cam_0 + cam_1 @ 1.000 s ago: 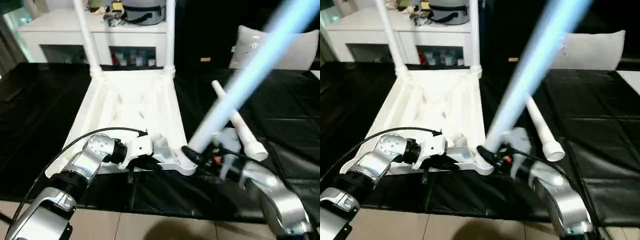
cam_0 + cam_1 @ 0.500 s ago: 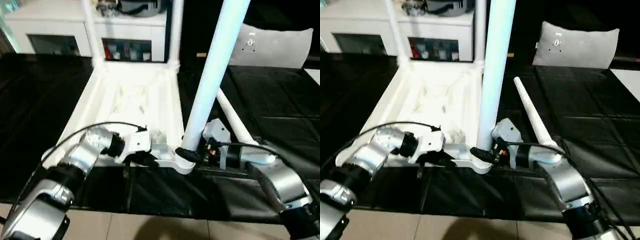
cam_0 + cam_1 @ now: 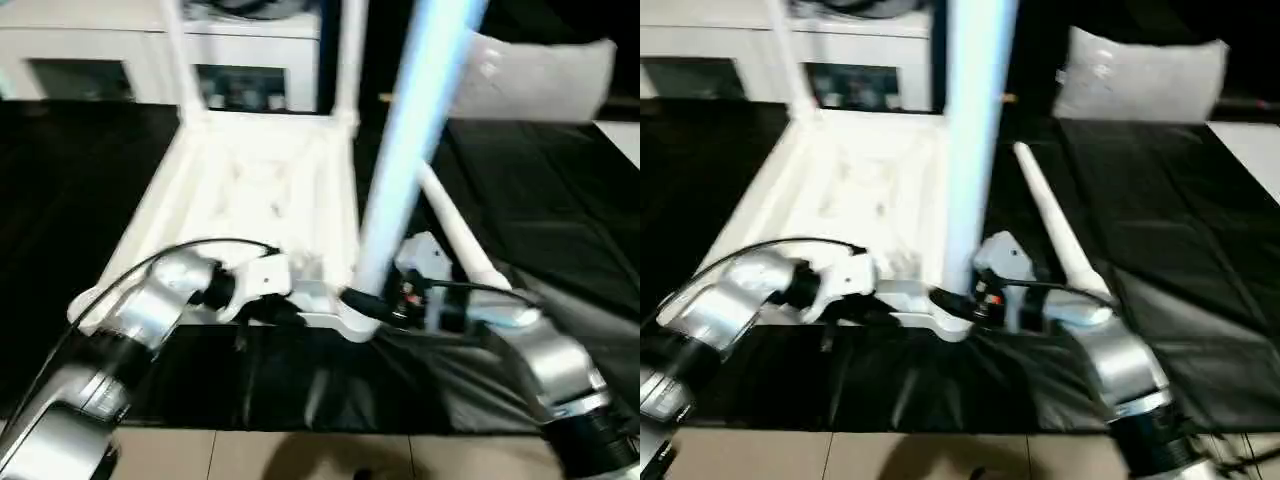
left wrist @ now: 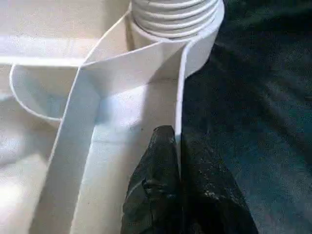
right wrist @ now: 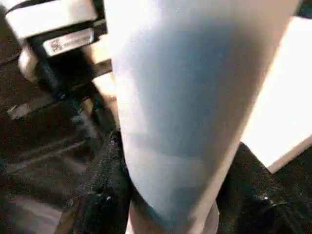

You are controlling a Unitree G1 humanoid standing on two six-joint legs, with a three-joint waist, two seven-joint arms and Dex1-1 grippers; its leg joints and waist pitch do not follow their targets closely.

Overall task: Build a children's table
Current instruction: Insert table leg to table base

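Both grippers clamped on the upturned table, on black sheeting.

The left gripper (image 4: 178,180) pinches the near rim of the table top (image 3: 255,190); the right gripper (image 3: 965,300) grips a leg (image 3: 975,130) standing upright at the near right corner socket. A loose leg (image 3: 1055,235) lies beside it on the black sheet (image 3: 1160,230). Beyond: a white cabinet (image 3: 90,60) and a grey-white cushion (image 3: 1140,75); pale floor tiles (image 3: 300,455) nearest.

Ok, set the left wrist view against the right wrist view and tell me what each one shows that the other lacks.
Left wrist view alone: the left gripper pinched shut on a thin rim wall of the table top, with the table top's threaded corner socket beyond it.

Right wrist view alone: the right gripper clamped around the smooth shaft of the leg, and the other arm's wrist behind it.

Shared: white table plastic over the black mat.
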